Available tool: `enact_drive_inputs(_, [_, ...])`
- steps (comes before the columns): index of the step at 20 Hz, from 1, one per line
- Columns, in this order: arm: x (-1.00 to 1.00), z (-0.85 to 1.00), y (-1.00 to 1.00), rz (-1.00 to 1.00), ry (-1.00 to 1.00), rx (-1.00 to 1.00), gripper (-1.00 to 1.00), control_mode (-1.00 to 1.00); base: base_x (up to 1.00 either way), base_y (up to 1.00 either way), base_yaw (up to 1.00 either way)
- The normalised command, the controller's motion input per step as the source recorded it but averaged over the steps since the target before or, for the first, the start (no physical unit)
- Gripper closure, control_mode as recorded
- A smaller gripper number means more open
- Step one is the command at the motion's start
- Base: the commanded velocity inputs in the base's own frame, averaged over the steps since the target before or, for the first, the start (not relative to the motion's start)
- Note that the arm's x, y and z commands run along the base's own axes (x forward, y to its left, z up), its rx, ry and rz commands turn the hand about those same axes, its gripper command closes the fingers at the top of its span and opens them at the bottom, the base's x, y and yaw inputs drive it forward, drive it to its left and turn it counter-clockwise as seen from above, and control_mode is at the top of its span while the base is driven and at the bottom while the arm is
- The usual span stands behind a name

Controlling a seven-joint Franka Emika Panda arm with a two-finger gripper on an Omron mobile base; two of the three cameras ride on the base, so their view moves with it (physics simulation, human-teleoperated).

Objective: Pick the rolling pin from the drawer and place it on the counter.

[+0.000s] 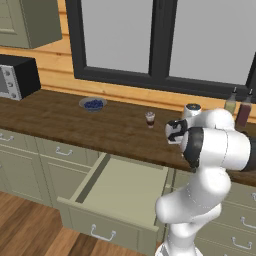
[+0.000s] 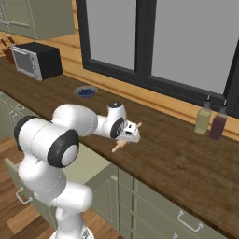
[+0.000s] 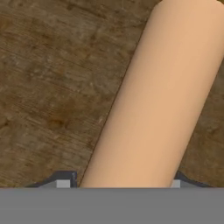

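The light tan rolling pin lies between my two finger tips, and my gripper is shut on its barrel. From the right base camera the gripper holds the rolling pin slantwise, low over the dark brown counter near its front edge. I cannot tell whether the pin touches the wood. The sage-green drawer stands pulled out below the counter, its pale green inside bare. The drawer also shows behind my arm.
A black microwave stands at the far left of the counter. A bowl of blueberries and a small glass sit further back. Two bottles stand at the right by the window wall.
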Motion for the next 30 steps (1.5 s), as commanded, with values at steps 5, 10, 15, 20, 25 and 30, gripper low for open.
enact_drive_inputs(5, [0.50, -0.36, -0.09, 0.00, -0.09, 0.07, -1.00, -1.00, 0.00, 0.00, 0.00])
enact_drive_inputs(10, [0.36, -0.15, -0.03, 0.00, -0.05, 0.00, -1.00, -1.00, 0.00, 0.00, 0.00])
enact_drive_inputs(15, [0.13, 0.12, -0.06, 0.00, -0.09, 0.01, -1.00, -1.00, 0.00, 0.00, 0.00])
enact_drive_inputs(20, [-0.11, 0.51, 0.00, 0.00, -0.10, 0.09, -1.00, -1.00, 0.00, 0.00, 0.00])
enact_drive_inputs(25, [-0.68, 0.55, 0.19, 0.00, -0.06, 0.15, -1.00, -1.00, 0.00, 0.00, 0.00])
enact_drive_inputs(30, [-0.65, 0.68, 0.45, 0.06, -0.01, 0.09, -1.00, -1.00, 0.00, 0.00, 0.00])
